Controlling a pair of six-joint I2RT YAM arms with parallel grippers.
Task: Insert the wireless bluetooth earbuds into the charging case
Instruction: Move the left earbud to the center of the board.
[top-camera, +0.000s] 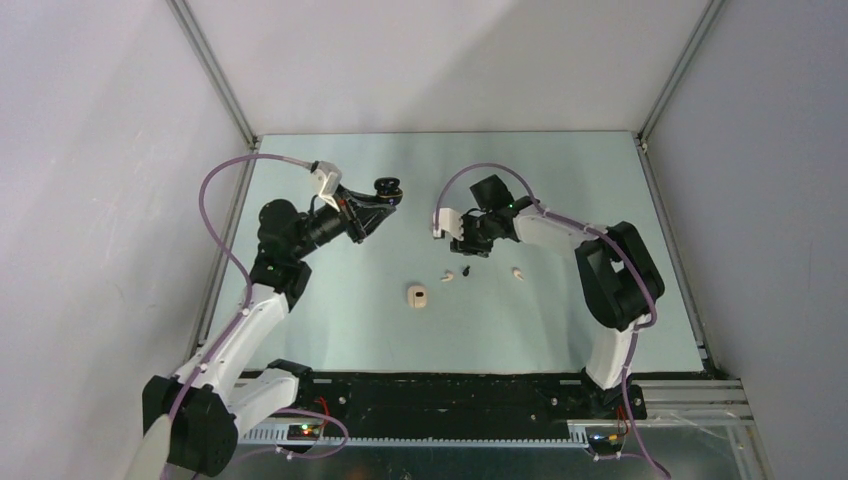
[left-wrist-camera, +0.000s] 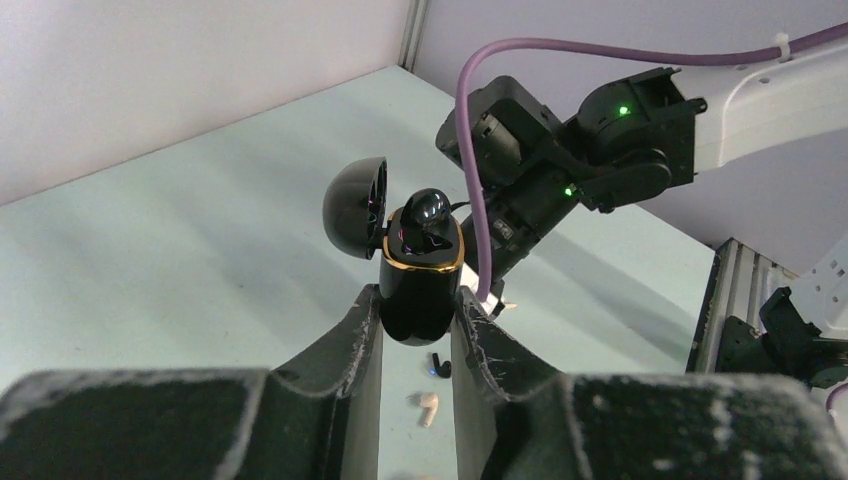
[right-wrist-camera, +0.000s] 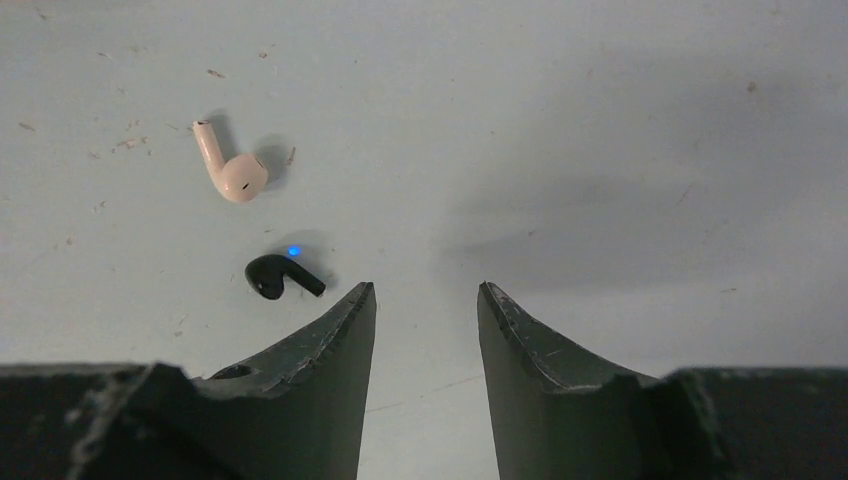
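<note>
We are holding the right gripper (right-wrist-camera: 425, 290) low over the table (right-wrist-camera: 600, 120) with its fingers parted and nothing but bare surface showing in the gap. The loose black earbud (right-wrist-camera: 272, 275) is lying outside that gap, just beside the finger on the left of the right wrist view, with its stem pointing back toward that fingertip. Its long axis is running nearly along the line on which the fingers close, so we are judging that the coming move needs a sideways shift toward it, and likely a turn of the wrist. A cream earbud (right-wrist-camera: 232, 172) is lying further out the same way. This arm is the nearer one to the loose buds. The left gripper (left-wrist-camera: 416, 310) is clamping the black charging case (left-wrist-camera: 420, 285) upright above the table, lid (left-wrist-camera: 355, 207) swung open, with one black earbud (left-wrist-camera: 425, 210) sitting in it. A cream case (top-camera: 417, 296) and a second cream earbud (top-camera: 518, 272) are resting on the table.
</note>
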